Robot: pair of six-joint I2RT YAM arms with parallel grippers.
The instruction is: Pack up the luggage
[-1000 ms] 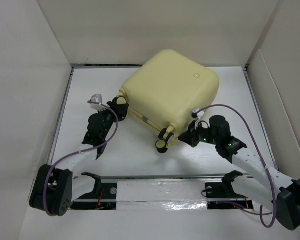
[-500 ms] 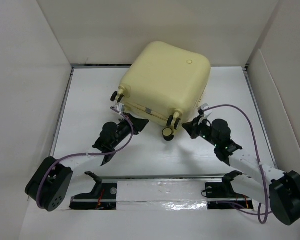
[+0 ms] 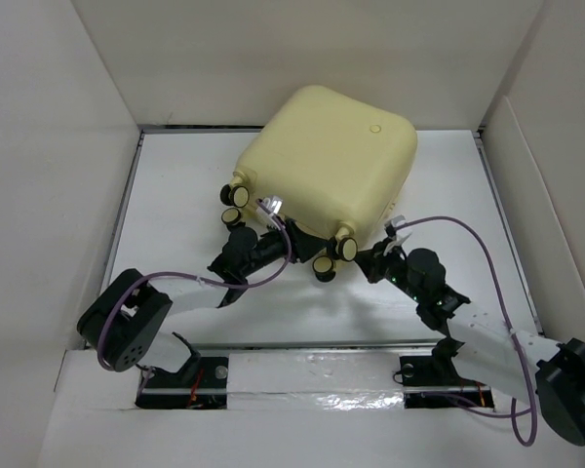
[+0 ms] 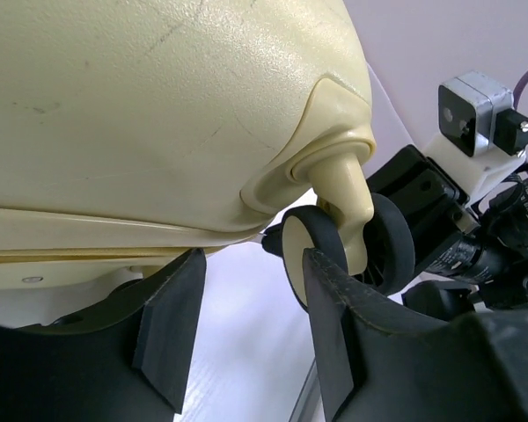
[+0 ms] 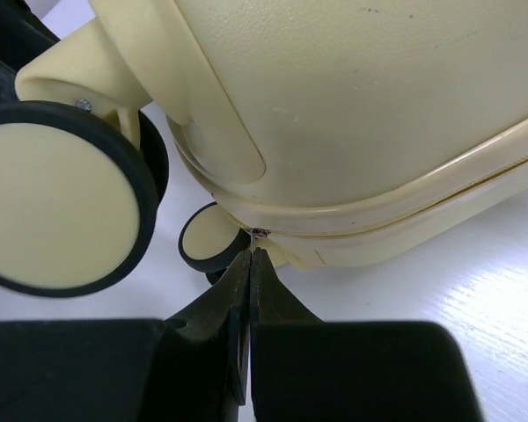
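Observation:
The luggage (image 3: pixel 322 156) is a closed pale-yellow suitcase lying at the table's back middle, wheels toward me. My left gripper (image 3: pixel 276 222) is open at its near edge between the wheels. In the left wrist view the left gripper (image 4: pixel 251 272) gapes under the shell (image 4: pixel 158 105), and its right finger (image 4: pixel 334 325) is next to a caster wheel (image 4: pixel 392 246). My right gripper (image 3: pixel 368 259) is at the near right corner. In the right wrist view the right gripper (image 5: pixel 249 257) is shut, its tips pinching a small zipper pull (image 5: pixel 259 233) at the shell's seam (image 5: pixel 396 211).
White walls enclose the table on three sides. Cream-and-black wheels (image 3: pixel 236 195) (image 3: pixel 346 249) stick out from the suitcase's near side. A large wheel (image 5: pixel 53 207) fills the left of the right wrist view. The right arm's camera (image 4: pixel 471 114) is close to my left gripper.
The suitcase has turned and slid left and back. My left gripper has moved right and forward to its near edge. My right gripper has stayed at the corner.

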